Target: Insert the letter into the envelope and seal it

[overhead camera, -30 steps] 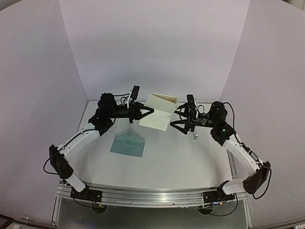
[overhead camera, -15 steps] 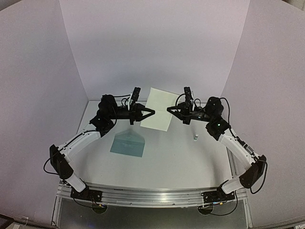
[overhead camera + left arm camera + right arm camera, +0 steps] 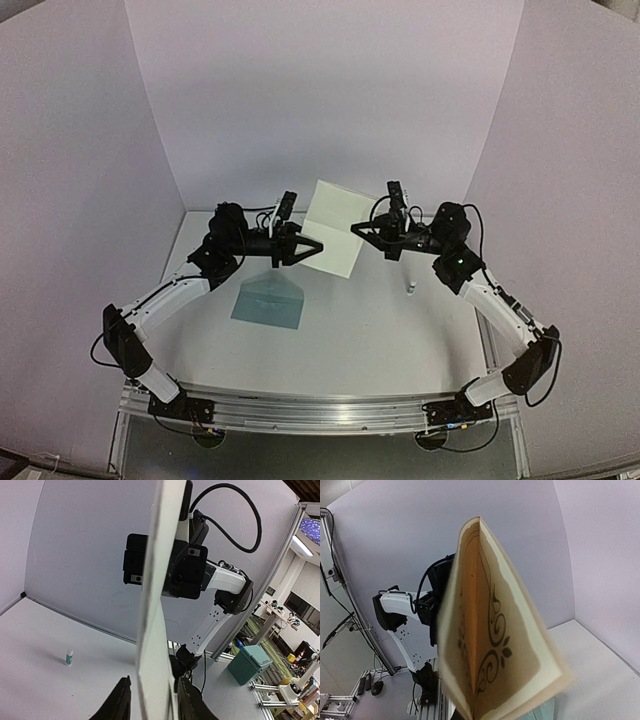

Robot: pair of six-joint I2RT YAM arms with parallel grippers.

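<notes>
The letter (image 3: 333,230), a folded tan sheet with a dark ornamental border, hangs in the air between both arms. My right gripper (image 3: 356,229) is shut on its right edge. In the right wrist view the letter (image 3: 495,630) takes up the middle of the frame and hides the fingers. My left gripper (image 3: 314,245) is at the sheet's left edge with its jaws apart. In the left wrist view the letter (image 3: 155,630) stands edge-on between the fingers (image 3: 119,702), with a gap on that side. The teal envelope (image 3: 267,302) lies flat on the table below the left gripper.
A small white glue stick (image 3: 410,290) stands upright on the table under the right arm, and the glue stick (image 3: 69,657) also shows in the left wrist view. White walls enclose the table at the back and on both sides.
The right gripper came up to the letter's right edge and shut on it. The left gripper's jaws then parted from the left edge. The letter stayed in the air.
</notes>
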